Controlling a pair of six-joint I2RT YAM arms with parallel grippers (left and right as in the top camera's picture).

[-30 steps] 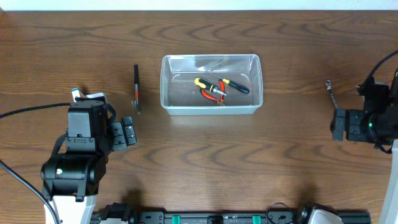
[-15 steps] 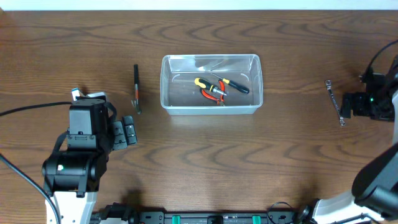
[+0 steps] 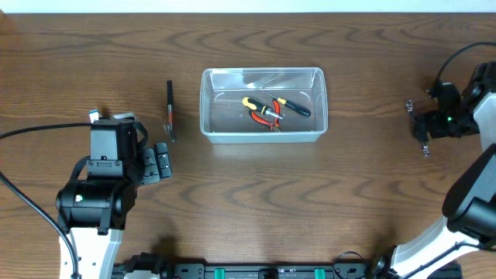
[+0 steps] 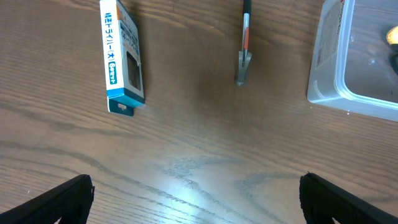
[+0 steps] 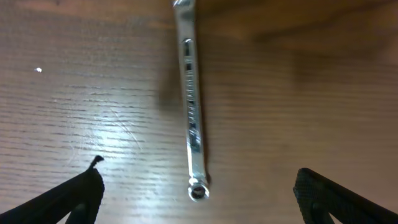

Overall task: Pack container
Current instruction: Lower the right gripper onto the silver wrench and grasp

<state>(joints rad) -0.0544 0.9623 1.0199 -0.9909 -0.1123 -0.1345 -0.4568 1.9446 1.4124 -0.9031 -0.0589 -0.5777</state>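
The clear container (image 3: 207,108) stands mid-table and holds a yellow-and-black screwdriver (image 3: 288,104) and red pliers (image 3: 266,117). Its corner also shows in the left wrist view (image 4: 323,62). A black-handled tool (image 3: 170,108) lies left of it and shows in the left wrist view (image 4: 245,43). A silver wrench (image 3: 425,143) lies at the right. My right gripper (image 3: 419,124) is open over the wrench (image 5: 191,106), with the wrench's ring end between its fingers (image 5: 199,202). My left gripper (image 3: 160,164) is open and empty (image 4: 199,202) above bare table.
A small blue-and-white box (image 4: 121,53) lies left of the black-handled tool, mostly hidden under my left arm in the overhead view (image 3: 94,115). Cables run off both arms at the table's sides.
My right gripper has moved toward the far side of the table and now sits over the wrench. The left arm has barely shifted.
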